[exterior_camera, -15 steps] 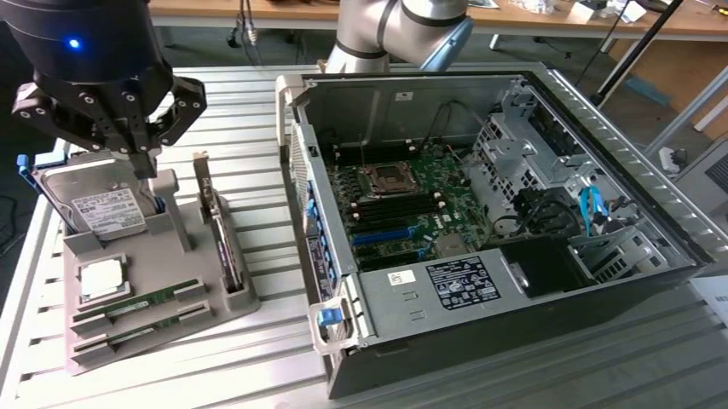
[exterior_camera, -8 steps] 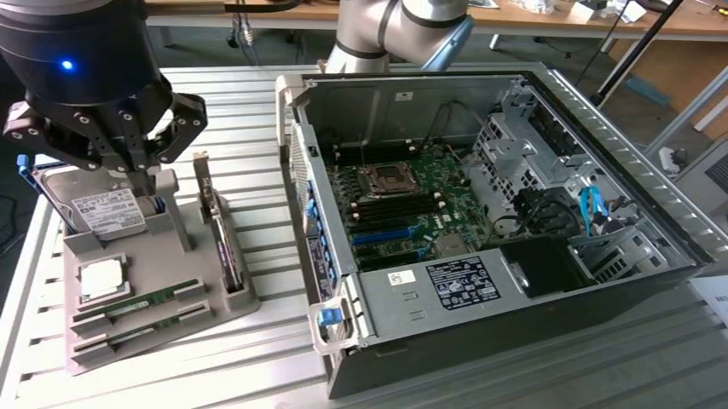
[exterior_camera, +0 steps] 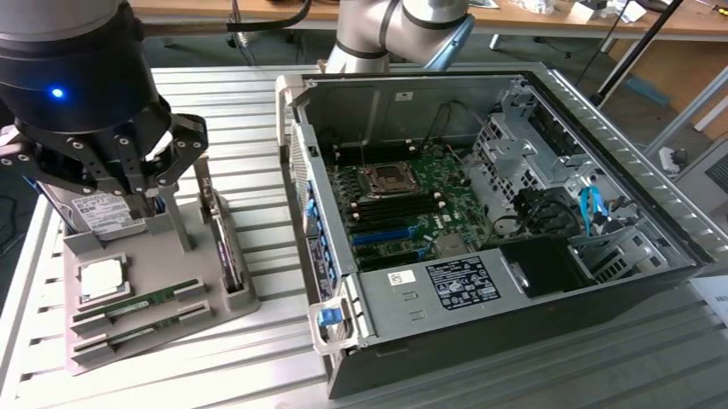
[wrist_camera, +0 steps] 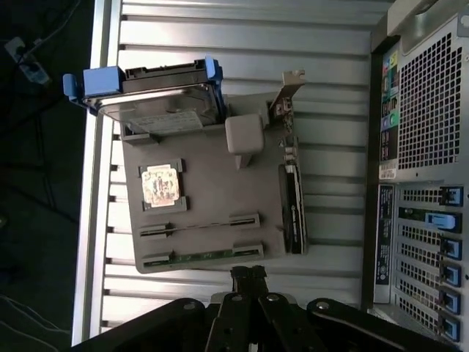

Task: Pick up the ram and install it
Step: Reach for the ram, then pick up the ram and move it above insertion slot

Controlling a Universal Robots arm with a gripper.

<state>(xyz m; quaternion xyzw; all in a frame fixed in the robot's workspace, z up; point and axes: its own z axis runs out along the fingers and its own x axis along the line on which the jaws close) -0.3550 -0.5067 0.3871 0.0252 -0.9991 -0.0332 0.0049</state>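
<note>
Two green ram sticks lie in slots at the near end of a grey holder tray (exterior_camera: 216,311): one ram (exterior_camera: 142,301) and its twin (exterior_camera: 142,328) beside it. The wrist view shows the ram (wrist_camera: 209,255) as a narrow green strip, and the twin (wrist_camera: 198,227) as a thin edge. My black gripper (exterior_camera: 145,203) hangs above the tray's far end, in front of the hard drive, well clear of both sticks. The gripper (wrist_camera: 249,273) has its fingertips together with nothing between them. The open computer case (exterior_camera: 637,170) exposes the motherboard (exterior_camera: 393,209) with dark memory slots.
On the same tray stand a silver hard drive (exterior_camera: 97,213) in a blue-handled caddy (wrist_camera: 95,81), a processor chip (exterior_camera: 101,277) and an upright dark expansion card (exterior_camera: 222,247). Everything rests on a slatted metal table (exterior_camera: 256,153). The case's wall (exterior_camera: 302,196) rises between tray and motherboard.
</note>
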